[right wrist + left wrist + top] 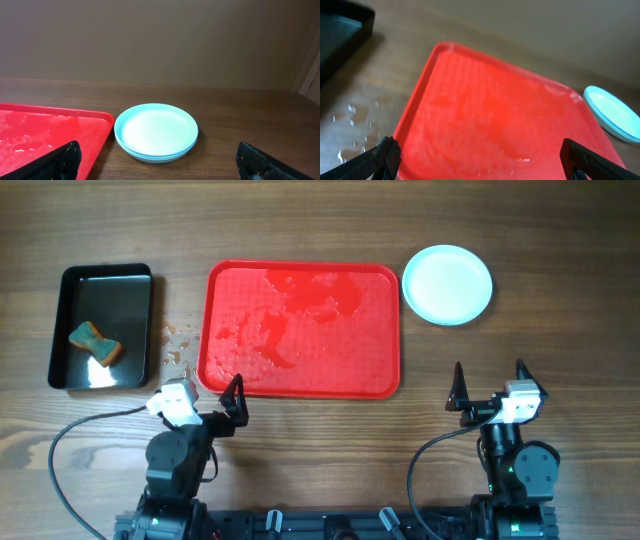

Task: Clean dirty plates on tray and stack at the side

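The red tray [300, 330] lies in the middle of the table, wet and glistening, with no plates on it. The pale-blue plates [447, 284] sit stacked on the wood just right of the tray, the stack [156, 131] also central in the right wrist view. My left gripper [200, 392] hovers open at the tray's near left corner, the wet tray [500, 125] between its fingers in its wrist view. My right gripper [490, 385] stands open near the front edge, well short of the stack, nothing between its fingers.
A black pan [102, 327] at the far left holds a teal-and-orange sponge [95, 344]. Water droplets [178, 340] speckle the wood between pan and tray. Cables trail from both grippers back toward the front edge.
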Robot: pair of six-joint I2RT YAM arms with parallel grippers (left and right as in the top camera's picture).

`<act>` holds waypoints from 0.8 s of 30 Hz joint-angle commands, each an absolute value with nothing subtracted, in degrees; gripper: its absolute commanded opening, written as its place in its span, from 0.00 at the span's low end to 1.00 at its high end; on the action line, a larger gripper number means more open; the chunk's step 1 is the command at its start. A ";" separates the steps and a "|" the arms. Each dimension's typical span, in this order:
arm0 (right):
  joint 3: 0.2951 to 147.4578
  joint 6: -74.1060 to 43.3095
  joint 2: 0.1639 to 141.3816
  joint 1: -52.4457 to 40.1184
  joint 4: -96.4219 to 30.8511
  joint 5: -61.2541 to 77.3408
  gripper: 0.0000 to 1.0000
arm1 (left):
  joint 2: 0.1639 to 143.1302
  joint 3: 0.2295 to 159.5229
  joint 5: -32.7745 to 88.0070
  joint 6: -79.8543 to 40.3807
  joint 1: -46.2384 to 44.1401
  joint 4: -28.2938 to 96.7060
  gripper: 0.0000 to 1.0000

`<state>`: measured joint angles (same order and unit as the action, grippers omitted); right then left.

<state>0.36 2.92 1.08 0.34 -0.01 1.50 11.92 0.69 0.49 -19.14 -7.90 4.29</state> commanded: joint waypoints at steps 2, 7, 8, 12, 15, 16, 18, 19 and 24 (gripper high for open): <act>0.30 3.42 0.34 0.62 0.12 2.61 1.00 | 7.25 0.34 1.02 -15.14 -8.14 4.43 1.00; 0.30 3.42 0.60 0.62 0.14 2.61 1.00 | 2.55 0.34 1.04 -14.94 -7.18 4.45 1.00; 0.30 3.44 0.62 0.62 0.12 2.61 1.00 | 1.54 0.34 1.04 -14.92 -6.81 4.45 1.00; 0.30 3.42 0.64 0.62 0.12 2.61 1.00 | 0.16 0.34 1.34 -14.92 -5.19 4.47 1.00; 0.30 3.44 0.64 0.62 0.12 2.63 1.00 | 0.16 0.34 1.52 -14.57 -4.75 4.47 1.00; 0.30 3.42 0.64 0.62 0.12 2.61 1.00 | 0.16 0.34 1.80 -13.74 -4.69 4.47 1.00; 0.30 3.42 0.64 0.62 0.14 2.61 1.00 | 0.16 0.34 1.91 -12.95 -4.71 4.47 1.00; 0.30 3.42 0.64 0.62 0.12 2.61 1.00 | 0.16 0.34 1.91 -12.58 -4.71 4.47 1.00; 0.30 3.44 0.64 0.62 0.12 2.61 1.00 | 0.16 0.34 2.11 -10.61 -4.71 4.47 1.00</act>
<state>0.36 2.92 1.10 0.34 -0.01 1.50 0.80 0.69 0.95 -13.91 -5.06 4.29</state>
